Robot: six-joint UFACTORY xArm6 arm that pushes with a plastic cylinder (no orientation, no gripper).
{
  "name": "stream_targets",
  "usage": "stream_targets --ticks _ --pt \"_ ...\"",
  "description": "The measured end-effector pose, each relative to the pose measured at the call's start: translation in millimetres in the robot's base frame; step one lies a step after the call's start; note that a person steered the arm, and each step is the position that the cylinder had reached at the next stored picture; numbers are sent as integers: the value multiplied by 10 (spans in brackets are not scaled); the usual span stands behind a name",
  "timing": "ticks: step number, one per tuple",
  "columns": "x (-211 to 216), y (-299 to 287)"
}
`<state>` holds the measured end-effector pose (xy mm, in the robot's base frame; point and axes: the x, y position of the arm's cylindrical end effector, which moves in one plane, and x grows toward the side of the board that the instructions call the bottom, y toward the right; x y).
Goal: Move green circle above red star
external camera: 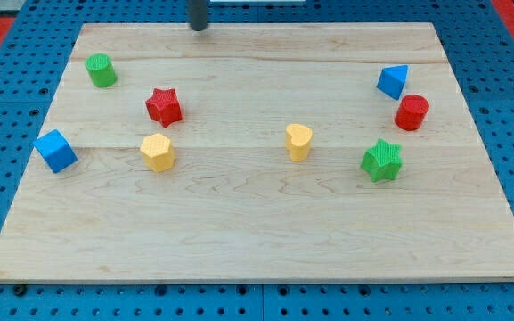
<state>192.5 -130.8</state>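
A single camera looks down at a steep angle from the near long edge of the wooden bench (257, 232), close enough that the bench nearly fills the frame.

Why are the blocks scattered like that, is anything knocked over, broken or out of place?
Nothing stands out. All eight blocks sit upright and apart on the wooden board, none chipped or tipped. My tip is at the view's top edge, touching nothing; the green circle sits up-left of the red star.
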Motion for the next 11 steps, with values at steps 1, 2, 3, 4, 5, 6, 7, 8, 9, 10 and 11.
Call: stream_targets --ticks 1,2,3,4,5,6,7,8,9,10,11 --pt "-4 -595" --pt "6 -1050" --pt "111 -1310" --pt "265 -1483" --pt "464 -1637" --pt "705 -1706" --pt "792 -1717" --pt "795 -1646" --pt "897 -1645" --pt "960 -1645" --pt "1016 -1193"
